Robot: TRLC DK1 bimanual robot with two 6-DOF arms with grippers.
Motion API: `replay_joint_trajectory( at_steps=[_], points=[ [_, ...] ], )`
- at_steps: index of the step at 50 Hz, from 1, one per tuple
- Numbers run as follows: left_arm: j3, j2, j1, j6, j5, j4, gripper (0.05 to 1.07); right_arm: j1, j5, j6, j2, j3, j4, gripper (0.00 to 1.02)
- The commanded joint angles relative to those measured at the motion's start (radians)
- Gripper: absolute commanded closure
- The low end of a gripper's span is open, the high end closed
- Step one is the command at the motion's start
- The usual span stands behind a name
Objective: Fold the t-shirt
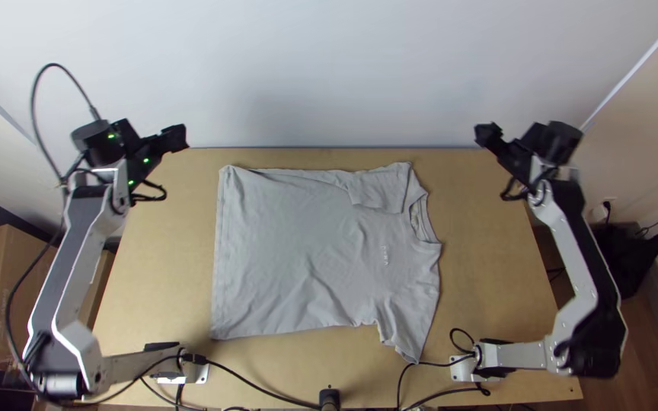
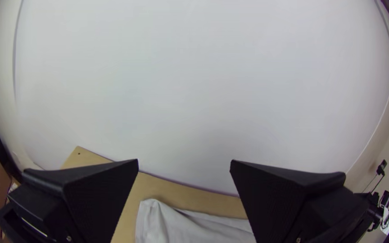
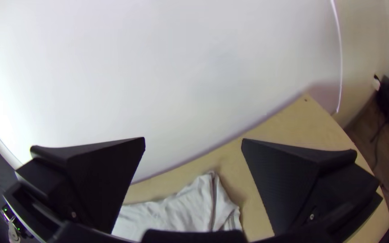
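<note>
In the top view a grey t-shirt [image 1: 298,251] lies spread on its side, hem at the left, collar at the right; the far sleeve is folded in over the body, the near sleeve points to the table's near edge. My left gripper [image 1: 180,137] is raised beyond the shirt's far left corner, and my right gripper [image 1: 483,134] is raised past its far right side. In the left wrist view my left gripper [image 2: 184,164] stands open, with the shirt [image 2: 194,227] beyond. My right gripper [image 3: 193,141] is likewise open in the right wrist view, near the shirt [image 3: 181,209].
Bare wooden table [image 1: 489,266] runs along the right of the shirt, with another strip at its left. A pale wall [image 1: 329,76] stands behind the far edge. Black cables [image 1: 260,392] lie along the near edge; cardboard boxes [image 1: 9,289] stand left of the table.
</note>
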Motion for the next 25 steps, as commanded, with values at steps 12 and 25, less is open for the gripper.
replay_joint_trajectory(
  at_steps=[12,25],
  points=[
    [-0.188,-0.412,-0.064,0.049,0.015,-0.384,0.10,-0.147,-0.155,-0.175,-0.266,-0.061,-0.576,0.10],
    [-0.323,-0.618,-0.078,0.220,0.014,-0.741,0.10,-0.136,-0.155,-0.266,-0.525,-0.283,-0.755,0.10]
  ],
)
